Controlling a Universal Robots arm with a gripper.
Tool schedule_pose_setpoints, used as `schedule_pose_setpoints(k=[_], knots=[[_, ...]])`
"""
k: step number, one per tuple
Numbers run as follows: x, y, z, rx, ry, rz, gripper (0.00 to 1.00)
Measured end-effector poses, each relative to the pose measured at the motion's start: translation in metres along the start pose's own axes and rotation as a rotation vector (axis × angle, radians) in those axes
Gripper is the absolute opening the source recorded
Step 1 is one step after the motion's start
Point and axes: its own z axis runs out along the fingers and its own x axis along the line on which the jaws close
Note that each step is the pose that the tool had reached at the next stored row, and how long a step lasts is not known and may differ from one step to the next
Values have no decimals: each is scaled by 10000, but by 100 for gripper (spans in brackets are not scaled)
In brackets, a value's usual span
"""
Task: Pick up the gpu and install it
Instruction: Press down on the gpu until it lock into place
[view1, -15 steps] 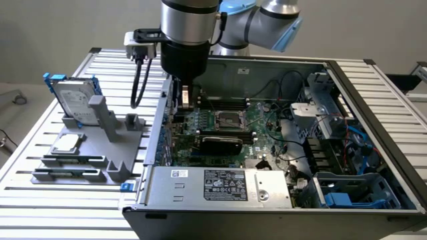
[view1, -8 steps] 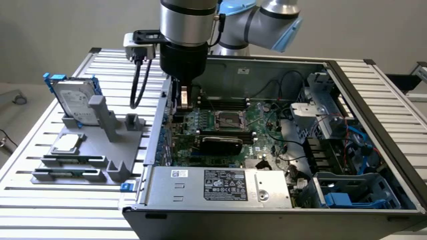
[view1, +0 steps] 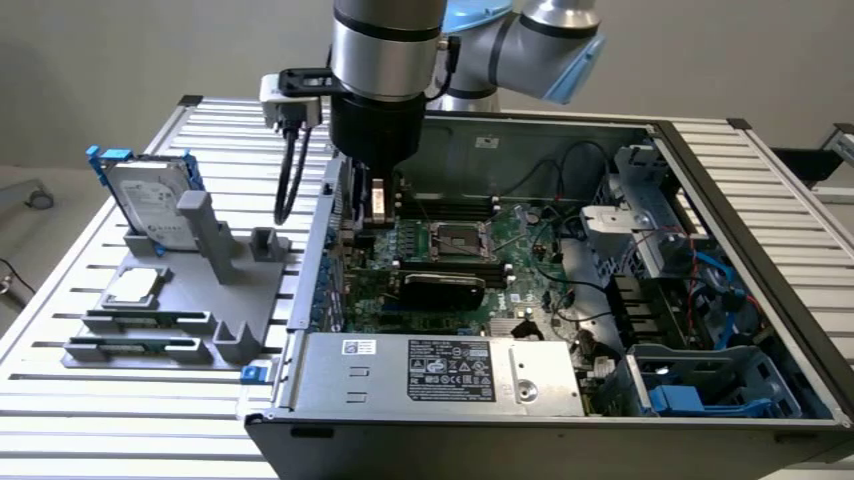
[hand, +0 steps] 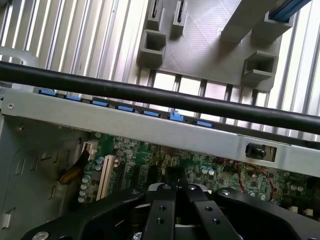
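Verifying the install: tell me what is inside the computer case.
Green motherboard with the gpu standing on it, black cables, drive bays. The silver power supply covers whatever lies beneath it, and the arm hides part of the board.

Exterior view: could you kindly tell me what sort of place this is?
Probably a robotics lab bench for computer assembly: an open PC case on a slatted aluminium table, a parts fixture holding a hard drive.

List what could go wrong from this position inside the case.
1. The shut tool hangs low over the motherboard; dropping further could strike components.
2. The black cable loops beside the case wall and might snag on its rim.
3. The gpu sits apart from the tool; shut jaws could only press it, not grip it.
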Motion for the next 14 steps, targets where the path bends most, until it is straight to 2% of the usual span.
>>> schedule_pose_setpoints(k=[6, 10, 14], knots=[[31, -162, -3, 11, -53, -7, 11], [51, -265, -13, 10, -51, -7, 11], [64, -331, -11, 12, -53, -7, 11]])
